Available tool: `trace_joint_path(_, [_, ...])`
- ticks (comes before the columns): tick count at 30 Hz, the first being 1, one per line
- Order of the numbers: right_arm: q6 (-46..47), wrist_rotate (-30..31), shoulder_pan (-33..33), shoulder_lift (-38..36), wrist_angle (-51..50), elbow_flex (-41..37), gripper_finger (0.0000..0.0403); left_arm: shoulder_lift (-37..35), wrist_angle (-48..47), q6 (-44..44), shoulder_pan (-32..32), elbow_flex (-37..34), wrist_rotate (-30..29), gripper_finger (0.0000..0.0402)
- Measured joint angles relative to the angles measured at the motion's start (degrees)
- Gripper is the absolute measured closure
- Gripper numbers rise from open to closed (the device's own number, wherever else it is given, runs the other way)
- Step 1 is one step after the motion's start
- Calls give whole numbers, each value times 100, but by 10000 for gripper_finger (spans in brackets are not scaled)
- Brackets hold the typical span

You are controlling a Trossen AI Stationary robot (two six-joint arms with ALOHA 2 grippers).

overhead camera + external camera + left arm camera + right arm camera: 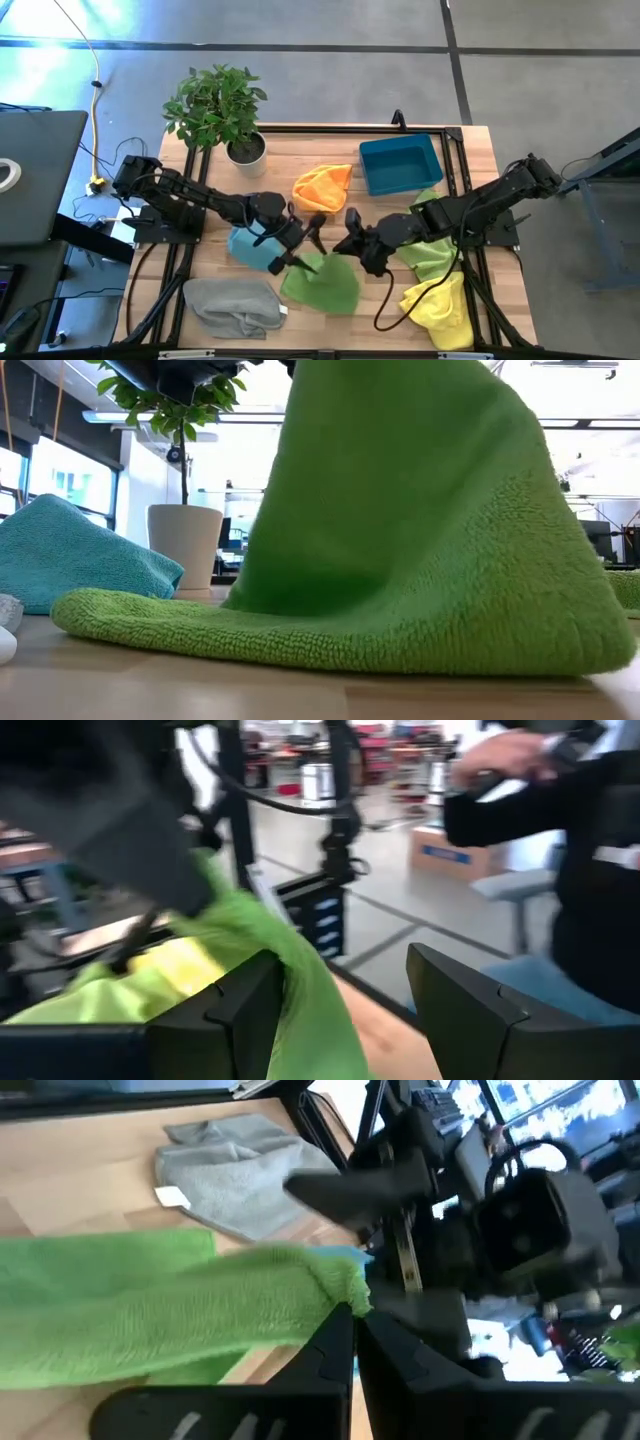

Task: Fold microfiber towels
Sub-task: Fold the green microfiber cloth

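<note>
The green towel (325,282) lies at the table's near middle. One corner is drawn up into a tent (400,510), while its lower edge rests on the wood. My right gripper (352,243) is shut on that raised corner. My left gripper (302,250) stands open just left of it, level, and the raised green cloth (300,970) runs between its fingers. The light blue towel (255,247) lies under the left arm. The orange (322,185), grey (232,305), lime green (430,250) and yellow (440,305) towels lie crumpled around. My left gripper stands open around the raised part of the green towel, which passes close by one finger (240,1010); whether it touches, I cannot tell. My right gripper pinches a bunched corner of the green towel (335,1285) between its two shut fingers, slanting down from the table's right. That corner is lifted; the rest slopes down to the table.
A blue plastic bin (402,163) stands at the far right and a potted plant (222,110) at the far left. A person (590,850) is in the room beyond the table. Bare wood shows along the near edge between the grey and yellow towels.
</note>
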Motion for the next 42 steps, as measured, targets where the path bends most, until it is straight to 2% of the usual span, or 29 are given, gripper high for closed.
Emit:
trace_joint_path(5, [538, 0, -7, 1, -372, 0, 403, 0, -294, 5, -138, 0, 357, 199])
trace_joint_path(10, [1053, 44, -12, 1, -646, 0, 403, 2, -850, 52, -272, 0, 382, 199])
trace_joint_path(18, [1109, 823, -16, 1, -761, 0, 403, 2, -1533, 52, -413, 0, 277, 199])
trace_joint_path(23, [1180, 1197, -18, 1, -753, 0, 403, 2, -2149, 43, -481, 0, -476, 199])
trace_joint_path(30, [1783, 1209, -16, 1, -699, 0, 403, 13, -2539, -171, -625, 0, -2027, 199])
trace_joint_path(34, [2077, 1208, -16, 1, -576, 0, 403, 141, -2579, -588, -653, -2, -2889, 199])
trace_joint_path(39, [2141, 1226, -14, 1, -565, 0, 403, 409, -2589, -1130, -655, -6, -3495, 199])
trace_joint_path(42, [2363, 1495, -12, 1, -569, 0, 403, 459, -2778, -1102, -685, -2, -3686, 199])
